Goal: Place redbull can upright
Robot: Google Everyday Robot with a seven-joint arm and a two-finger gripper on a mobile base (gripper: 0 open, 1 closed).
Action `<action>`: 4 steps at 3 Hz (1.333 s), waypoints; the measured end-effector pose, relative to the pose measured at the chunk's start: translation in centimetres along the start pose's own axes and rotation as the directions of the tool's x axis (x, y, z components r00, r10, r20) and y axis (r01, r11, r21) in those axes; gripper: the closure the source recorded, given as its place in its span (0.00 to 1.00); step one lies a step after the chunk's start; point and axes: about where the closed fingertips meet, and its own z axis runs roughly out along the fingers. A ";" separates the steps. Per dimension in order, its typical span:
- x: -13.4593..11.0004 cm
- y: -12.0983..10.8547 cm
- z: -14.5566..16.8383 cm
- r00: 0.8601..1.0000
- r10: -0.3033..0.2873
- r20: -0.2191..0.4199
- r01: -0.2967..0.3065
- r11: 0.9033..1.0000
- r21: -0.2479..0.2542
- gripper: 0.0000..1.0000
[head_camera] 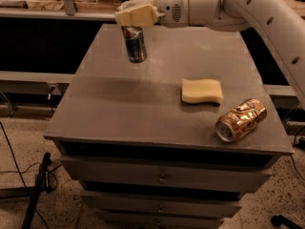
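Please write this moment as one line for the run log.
hand: shut on redbull can | can: upright, over table far-left | released: no

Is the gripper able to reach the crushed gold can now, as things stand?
Probably not yet: the gripper holds the redbull can; the crushed gold can lies apart, beyond the sponge.

The gripper [136, 17], right at the top of the redbull can [135, 46], has blocky cream-yellow fingers. To the can's right runs a glossy white arm [209, 6] of rounded segments, with a dotted grille near the wrist and small dark holes along its shell.
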 end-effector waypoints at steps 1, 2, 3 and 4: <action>-0.3 2.1 -1.0 0.990 -0.013 0.140 0.019 0.999 -0.048 1.00; -0.8 3.8 -1.5 0.978 -0.049 0.203 0.066 0.995 -0.078 1.00; -0.8 5.0 -1.3 0.973 -0.099 0.207 0.119 0.989 -0.090 1.00; 0.1 5.9 -0.4 0.972 -0.132 0.192 0.155 0.982 -0.106 1.00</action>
